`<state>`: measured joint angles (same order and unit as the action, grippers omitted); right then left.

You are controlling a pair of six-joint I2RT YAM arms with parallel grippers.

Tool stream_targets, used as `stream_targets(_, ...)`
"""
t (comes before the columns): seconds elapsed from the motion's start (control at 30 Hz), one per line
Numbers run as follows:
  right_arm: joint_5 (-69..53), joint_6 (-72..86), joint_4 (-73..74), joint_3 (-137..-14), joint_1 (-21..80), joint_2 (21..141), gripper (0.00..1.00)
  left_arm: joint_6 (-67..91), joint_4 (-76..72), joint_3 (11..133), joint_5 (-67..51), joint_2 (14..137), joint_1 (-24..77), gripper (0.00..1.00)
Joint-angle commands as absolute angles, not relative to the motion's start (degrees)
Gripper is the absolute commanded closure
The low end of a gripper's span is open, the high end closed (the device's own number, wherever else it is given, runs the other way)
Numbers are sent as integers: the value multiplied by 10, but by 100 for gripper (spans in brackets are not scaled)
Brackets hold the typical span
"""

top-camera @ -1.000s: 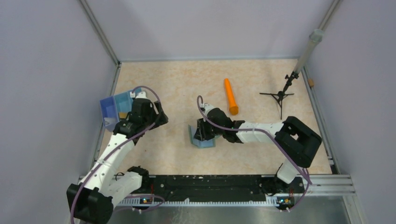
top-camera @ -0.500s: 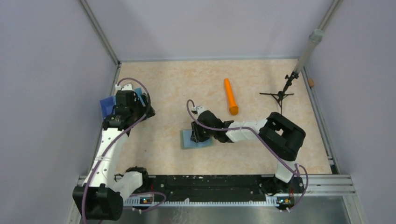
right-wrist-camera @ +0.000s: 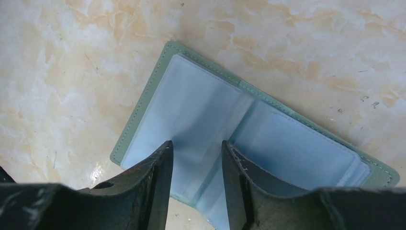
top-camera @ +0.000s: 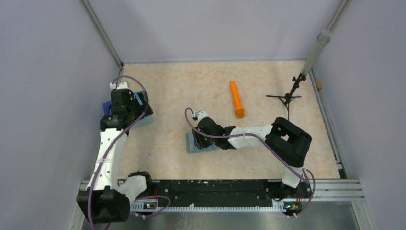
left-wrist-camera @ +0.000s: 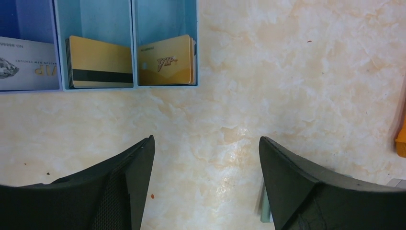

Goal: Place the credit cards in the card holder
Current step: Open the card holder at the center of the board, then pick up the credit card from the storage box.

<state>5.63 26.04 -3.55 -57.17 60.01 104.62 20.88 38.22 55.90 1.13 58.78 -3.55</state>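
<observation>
Marbled beige bench [left-wrist-camera: 297, 72] carries the card holder [right-wrist-camera: 292, 139] opened flat at its centre; the right end effector [right-wrist-camera: 196, 146] sits low over one page, jaws slightly apart and clamping nothing, apparently to keep it spread for loading. At the left edge, the gold credit cards [left-wrist-camera: 100, 69] lie stacked in a blue three-compartment tray [left-wrist-camera: 133, 43], and the left end effector [left-wrist-camera: 206, 141] hovers just short of them, jaws wide and empty, seemingly ready to pick.
</observation>
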Motion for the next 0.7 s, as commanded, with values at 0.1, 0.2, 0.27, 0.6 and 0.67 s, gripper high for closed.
stream_targets(0.1,26,228,4,-600,601,998,57,204,342,587,8,621,-50,16)
stream_targets(0.2,26,224,5,-602,601,988,55,210,325,586,-26,653,-52,18)
stream_targets(0.27,27,223,5,-599,601,984,54,213,320,596,-48,688,-54,18)
stream_targets(0.6,8,227,-31,-572,602,969,53,212,328,670,-29,820,-65,23)
stream_targets(0.67,2,228,-40,-567,602,966,53,210,333,681,-21,844,-67,27)
